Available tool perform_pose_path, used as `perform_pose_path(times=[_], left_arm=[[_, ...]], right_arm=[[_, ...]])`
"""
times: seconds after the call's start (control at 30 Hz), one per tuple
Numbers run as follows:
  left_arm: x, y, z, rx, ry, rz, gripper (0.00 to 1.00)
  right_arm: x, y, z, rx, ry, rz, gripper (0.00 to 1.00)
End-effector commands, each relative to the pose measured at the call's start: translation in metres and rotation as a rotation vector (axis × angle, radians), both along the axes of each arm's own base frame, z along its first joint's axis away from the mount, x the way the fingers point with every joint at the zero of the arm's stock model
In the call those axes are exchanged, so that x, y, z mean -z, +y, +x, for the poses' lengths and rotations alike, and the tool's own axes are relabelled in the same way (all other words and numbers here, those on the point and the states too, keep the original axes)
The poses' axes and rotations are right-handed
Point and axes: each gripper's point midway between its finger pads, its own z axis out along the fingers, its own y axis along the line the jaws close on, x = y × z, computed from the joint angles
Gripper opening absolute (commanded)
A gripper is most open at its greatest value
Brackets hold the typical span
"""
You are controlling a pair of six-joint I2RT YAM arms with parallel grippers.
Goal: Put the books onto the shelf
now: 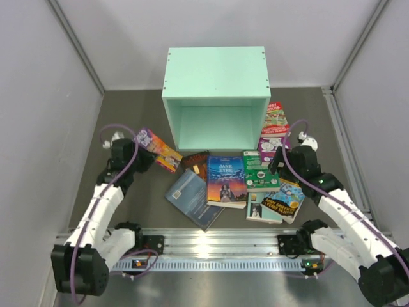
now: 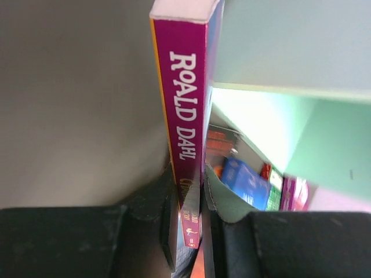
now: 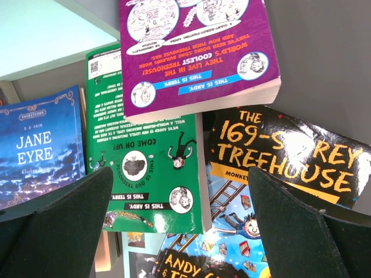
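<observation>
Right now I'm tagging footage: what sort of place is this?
Probably a robotics lab cell: grey panel walls, two robot arms on a metal rail, a mint shelf with paperbacks strewn before it.

A dark grey tabletop (image 1: 124, 109) sits between plain pale walls (image 1: 38, 77), with an aluminium rail (image 1: 217, 242) along its near edge.

Mint shelf (image 1: 216, 70) opens forward; books (image 1: 227, 179) lie scattered before it; purple book (image 2: 184, 104) apart, left.

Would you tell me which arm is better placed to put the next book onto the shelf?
Left: the left gripper clamps the Roald Dahl book beside the shelf, while the right gripper hangs open over the green book lying flat.
</observation>
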Motion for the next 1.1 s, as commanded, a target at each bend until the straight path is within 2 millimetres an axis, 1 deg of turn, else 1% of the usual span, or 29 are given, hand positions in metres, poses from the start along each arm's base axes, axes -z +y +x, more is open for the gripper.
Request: perform_pose_path(times=[0.0,0.03,0.07,0.13,0.17,0.2,0.23,0.27,0.3,0.33,0.37,0.4,0.43,0.5,0.53,0.57,0.6,0.63,0.67,0.7,0.73,0.77,0.83,0.87,0.9,0.93,0.97,1.07], left_arm=[[-0.093,-0.004,0.003,0.297,-0.23,0.295,0.0],[-0.112,-0.01,0.001,0.39,-0.291,0.351,0.0],[-0.152,-0.013,0.001,0.425,-0.363,0.38,0.0],[-0.183,-0.02,0.004,0.518,-0.425,0.439,0.0],[-0.227,-0.031,-0.001,0.578,-0.523,0.438,0.0],[-0.238,-0.035,0.005,0.615,-0.534,0.441,0.0],[-0.285,-0.039,0.002,0.63,-0.641,0.475,0.0],[-0.304,-0.05,-0.003,0.693,-0.698,0.457,0.0],[-0.312,-0.055,0.005,0.726,-0.702,0.442,0.0],[-0.329,-0.06,0.005,0.752,-0.741,0.437,0.0],[-0.37,-0.064,-0.003,0.758,-0.84,0.455,0.0],[-0.375,-0.072,0.006,0.805,-0.852,0.426,0.0],[-0.388,-0.075,0.009,0.813,-0.882,0.413,0.0],[-0.42,-0.088,0.014,0.868,-0.988,0.362,0.0],[-0.432,-0.091,0.015,0.882,-1.026,0.337,0.0],[-0.424,-0.096,0.032,0.916,-1.011,0.275,0.0],[-0.437,-0.101,0.032,0.97,-1.072,0.194,0.0],[-0.429,-0.103,0.041,1.001,-1.057,0.137,0.0],[-0.415,-0.105,0.063,1.035,-1.034,0.074,0.01],[-0.407,-0.107,0.065,1.108,-1.025,0.012,0.03],[-0.412,-0.108,0.072,1.117,-1.029,-0.051,0.03],[-0.391,-0.108,0.099,1.13,-0.97,-0.112,0.02],[-0.384,-0.111,0.106,1.169,-0.902,-0.209,0.0],[-0.378,-0.111,0.115,1.19,-0.939,-0.205,0.0],[-0.375,-0.112,0.116,1.192,-0.907,-0.256,0.0],[-0.368,-0.101,0.126,1.17,-0.89,-0.258,0.0],[-0.358,-0.099,0.135,1.164,-0.858,-0.279,0.0],[-0.343,-0.094,0.145,1.146,-0.799,-0.31,0.01]], right_arm=[[-0.022,0.007,0.013,-0.027,-0.076,-0.01,1.0],[-0.022,0.008,0.013,-0.03,-0.075,-0.009,1.0],[-0.019,0.009,0.012,-0.032,-0.068,-0.008,1.0],[-0.016,0.01,0.012,-0.028,-0.062,-0.002,1.0],[-0.012,0.011,0.01,-0.034,-0.052,-0.003,1.0],[-0.011,0.012,0.009,-0.038,-0.052,-0.002,1.0],[-0.011,0.013,0.01,-0.038,-0.058,0.003,1.0],[-0.011,0.013,0.01,-0.041,-0.059,0.003,1.0],[-0.009,0.013,0.009,-0.041,-0.055,0.002,1.0],[-0.009,0.012,0.008,-0.044,-0.055,-0.001,1.0],[-0.009,0.012,0.008,-0.045,-0.057,-0.005,1.0],[-0.01,0.012,0.008,-0.047,-0.059,-0.007,1.0],[-0.011,0.01,0.008,-0.044,-0.062,-0.015,1.0],[-0.01,0.008,0.007,-0.041,-0.06,-0.026,1.0],[-0.01,0.007,0.007,-0.041,-0.063,-0.03,1.0],[-0.01,0.006,0.007,-0.038,-0.06,-0.036,1.0],[-0.011,0.005,0.007,-0.039,-0.061,-0.044,1.0],[-0.011,0.005,0.007,-0.04,-0.06,-0.047,1.0],[-0.011,0.004,0.006,-0.038,-0.058,-0.052,1.0],[-0.012,0.003,0.006,-0.037,-0.06,-0.054,1.0],[-0.011,0.003,0.006,-0.038,-0.059,-0.056,1.0],[-0.011,0.002,0.005,-0.033,-0.059,-0.055,1.0],[-0.01,0.001,0.005,-0.032,-0.052,-0.058,1.0],[-0.009,0.001,0.004,-0.032,-0.049,-0.062,1.0],[-0.007,0.001,0.003,-0.033,-0.043,-0.064,1.0],[-0.006,0.0,0.003,-0.033,-0.041,-0.066,1.0],[-0.006,0.0,0.002,-0.032,-0.041,-0.068,1.0],[-0.005,-0.001,0.002,-0.034,-0.038,-0.078,1.0]])
